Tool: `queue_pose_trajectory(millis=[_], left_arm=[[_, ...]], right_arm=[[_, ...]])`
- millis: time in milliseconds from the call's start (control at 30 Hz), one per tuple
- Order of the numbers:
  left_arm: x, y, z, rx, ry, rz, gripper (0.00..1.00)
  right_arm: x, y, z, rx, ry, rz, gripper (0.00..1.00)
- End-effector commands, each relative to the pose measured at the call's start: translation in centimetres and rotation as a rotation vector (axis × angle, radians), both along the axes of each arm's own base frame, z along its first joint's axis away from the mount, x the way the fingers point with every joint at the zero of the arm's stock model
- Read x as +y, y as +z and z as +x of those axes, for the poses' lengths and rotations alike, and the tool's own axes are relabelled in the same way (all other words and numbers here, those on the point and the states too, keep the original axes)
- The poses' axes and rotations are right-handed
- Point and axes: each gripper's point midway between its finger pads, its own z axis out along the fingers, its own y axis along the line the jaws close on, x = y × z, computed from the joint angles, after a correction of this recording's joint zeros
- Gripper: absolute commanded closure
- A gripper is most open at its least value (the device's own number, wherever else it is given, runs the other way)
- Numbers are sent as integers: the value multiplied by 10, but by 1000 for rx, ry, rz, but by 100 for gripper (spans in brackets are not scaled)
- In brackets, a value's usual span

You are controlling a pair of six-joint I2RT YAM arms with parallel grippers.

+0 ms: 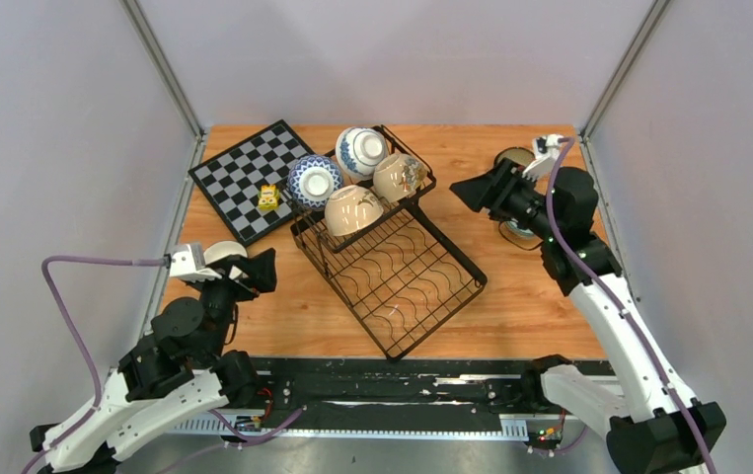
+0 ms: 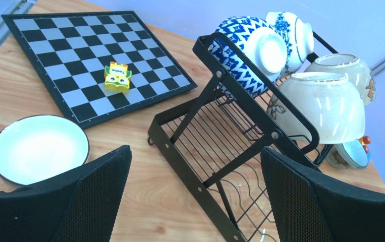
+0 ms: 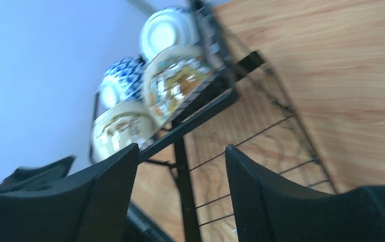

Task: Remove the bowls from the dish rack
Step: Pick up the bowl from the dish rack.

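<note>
Left tool [image 1: 257, 269] is hovering to the left of the dish rack [image 1: 407, 286], its fingers standing wide apart and gripping nothing. Slightly farther left of the rack, a white bowl [image 2: 39, 148] is sitting upright on the surface [image 1: 293, 306]; from above, the arm is covering most of it. A checkerboard [image 1: 244, 178] carrying a yellow block [image 1: 268, 197] is lying at the rack's far left. Four bowls are resting upside down in the rack's raised basket: a blue zigzag bowl [image 1: 314, 181], a blue-flowered bowl [image 1: 361, 150], a beige bowl [image 1: 353, 209] and an orange-patterned bowl [image 1: 398, 176]. Right tool [image 1: 466, 193] is hanging just right of the basket, fingers parted and empty; its own view is coming out blurred. Right of the rack, the arm is hiding most of a dark bowl [image 1: 515, 157] and a pale teal bowl [image 2: 352, 154].
</note>
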Motion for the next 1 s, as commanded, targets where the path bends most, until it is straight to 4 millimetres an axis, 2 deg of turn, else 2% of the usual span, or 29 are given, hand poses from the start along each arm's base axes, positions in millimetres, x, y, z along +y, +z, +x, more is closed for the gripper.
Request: queue_pose_trajectory(millis=[0, 167, 267, 500, 733, 967], left_arm=[[0, 0, -1, -40, -21, 17, 0], [8, -13, -3, -21, 13, -5, 0], [11, -15, -4, -16, 16, -3, 0], [17, -22, -6, 6, 43, 13, 0], [20, -26, -6, 10, 51, 15, 0], [24, -23, -7, 7, 65, 18, 0]], right_arm=[[53, 36, -33, -68, 257, 194, 32], [68, 35, -22, -34, 237, 363, 34], [75, 26, -10, 14, 229, 443, 34], [93, 6, 4, 82, 217, 433, 31], [96, -10, 20, 105, 169, 452, 39], [102, -23, 31, 139, 167, 463, 40]])
